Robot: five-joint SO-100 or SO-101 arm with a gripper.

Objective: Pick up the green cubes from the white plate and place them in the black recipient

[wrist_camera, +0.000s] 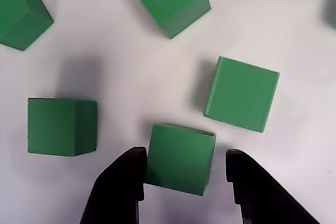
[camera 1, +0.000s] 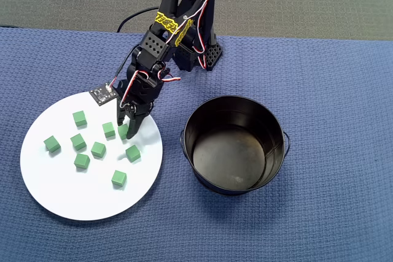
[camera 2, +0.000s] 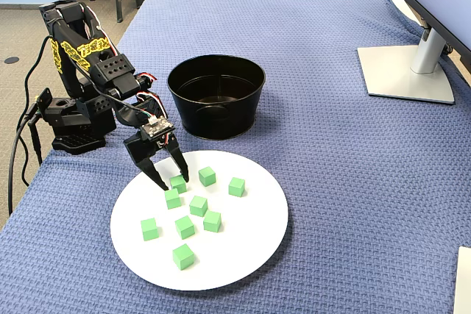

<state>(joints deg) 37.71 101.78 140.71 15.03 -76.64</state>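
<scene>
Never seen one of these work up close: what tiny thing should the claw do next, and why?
Probably close. In the wrist view the open gripper straddles one green cube on the white plate, one finger at its side, the other a small gap away. The black pot looks empty, so nothing has been moved yet.

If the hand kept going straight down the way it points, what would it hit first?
Probably the green cube sitting between the open hand, then the white plate under it; exact height is unclear.
</scene>
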